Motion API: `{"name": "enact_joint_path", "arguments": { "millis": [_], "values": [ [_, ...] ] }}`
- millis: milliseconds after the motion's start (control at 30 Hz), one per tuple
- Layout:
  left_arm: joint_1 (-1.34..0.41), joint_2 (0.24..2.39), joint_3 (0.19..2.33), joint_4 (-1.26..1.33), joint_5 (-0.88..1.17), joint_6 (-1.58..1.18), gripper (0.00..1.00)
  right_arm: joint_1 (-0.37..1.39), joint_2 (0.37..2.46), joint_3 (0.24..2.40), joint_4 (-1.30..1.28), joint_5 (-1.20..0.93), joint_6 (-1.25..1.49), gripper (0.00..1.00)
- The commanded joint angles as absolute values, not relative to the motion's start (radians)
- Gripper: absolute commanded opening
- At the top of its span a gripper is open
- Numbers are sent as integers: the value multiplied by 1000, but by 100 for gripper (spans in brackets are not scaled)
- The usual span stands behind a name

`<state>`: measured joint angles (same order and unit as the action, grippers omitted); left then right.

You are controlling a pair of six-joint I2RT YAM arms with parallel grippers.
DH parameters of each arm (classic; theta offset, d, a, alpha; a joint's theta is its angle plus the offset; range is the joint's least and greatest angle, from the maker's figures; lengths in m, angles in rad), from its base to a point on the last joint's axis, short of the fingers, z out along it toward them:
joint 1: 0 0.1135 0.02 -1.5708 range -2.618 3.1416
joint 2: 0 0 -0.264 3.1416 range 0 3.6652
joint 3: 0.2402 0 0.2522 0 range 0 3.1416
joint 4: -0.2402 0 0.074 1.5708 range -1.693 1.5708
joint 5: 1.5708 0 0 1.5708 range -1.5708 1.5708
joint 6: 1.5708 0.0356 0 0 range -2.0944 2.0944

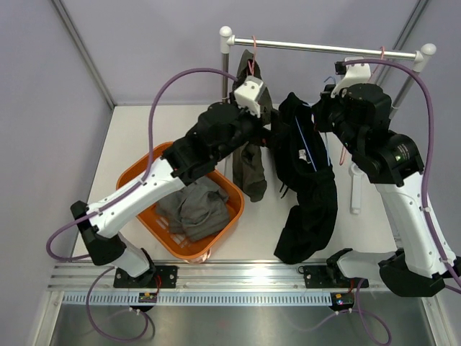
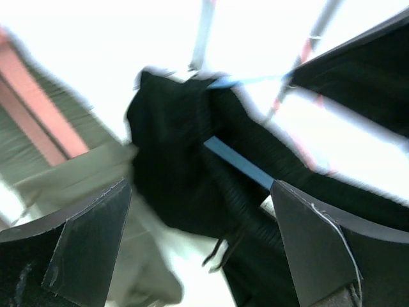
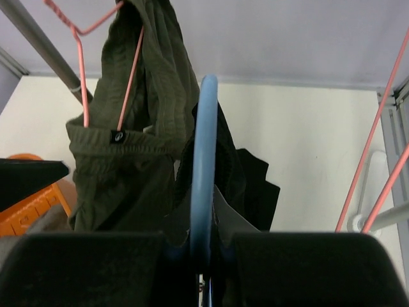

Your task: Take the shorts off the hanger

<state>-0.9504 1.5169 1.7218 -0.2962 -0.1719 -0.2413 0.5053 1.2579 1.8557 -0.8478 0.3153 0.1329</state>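
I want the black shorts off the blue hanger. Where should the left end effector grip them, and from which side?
Take the black shorts at the gathered waistband just under the blue hanger, coming from the robot's left. The right end effector pins the hanger, the fabric hangs free below, and the open left end effector faces it.

Left arm [image 1: 144, 187]: stretched forward and inward, wrist raised, fingers [image 2: 89, 249] spread wide.
Right arm [image 1: 407, 187]: reared upright, elbow bent, fingers [image 3: 89, 268] pinched together on a blue hanger [image 3: 203, 160].

Orange basket [image 1: 160, 241] holding grey clothes [image 1: 194, 209], metal rail [image 1: 324, 49], white rack foot lying flat
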Motion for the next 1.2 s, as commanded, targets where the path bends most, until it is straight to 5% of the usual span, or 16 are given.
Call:
{"name": "enact_joint_path", "arguments": {
  "millis": [0,367,500,633,667,767,867,1167],
  "values": [
    [-997,1575,1793,-173,-228,-193,95,529,1201,1845,-821,310,163,0],
    [-1031,1735,1858,-150,-334,-170,94,571,1170,1861,-864,316,178,0],
    [-1031,1778,1887,-130,-340,-147,86,580,1151,1855,-873,316,184,0],
    [-1031,1816,1940,-161,-386,-118,56,584,1121,1845,-891,322,189,0],
    [-1031,1819,1942,-158,-411,-115,39,584,1115,1844,-894,324,192,0],
    [-1031,1822,1942,-135,-452,-92,14,583,1097,1842,-910,321,196,0],
    [-1029,1847,1973,-124,-517,-58,0,584,1083,1836,-926,282,207,0],
    [-973,1927,2083,-133,-583,-15,0,588,1020,1825,-962,224,227,0]
  ]
}}
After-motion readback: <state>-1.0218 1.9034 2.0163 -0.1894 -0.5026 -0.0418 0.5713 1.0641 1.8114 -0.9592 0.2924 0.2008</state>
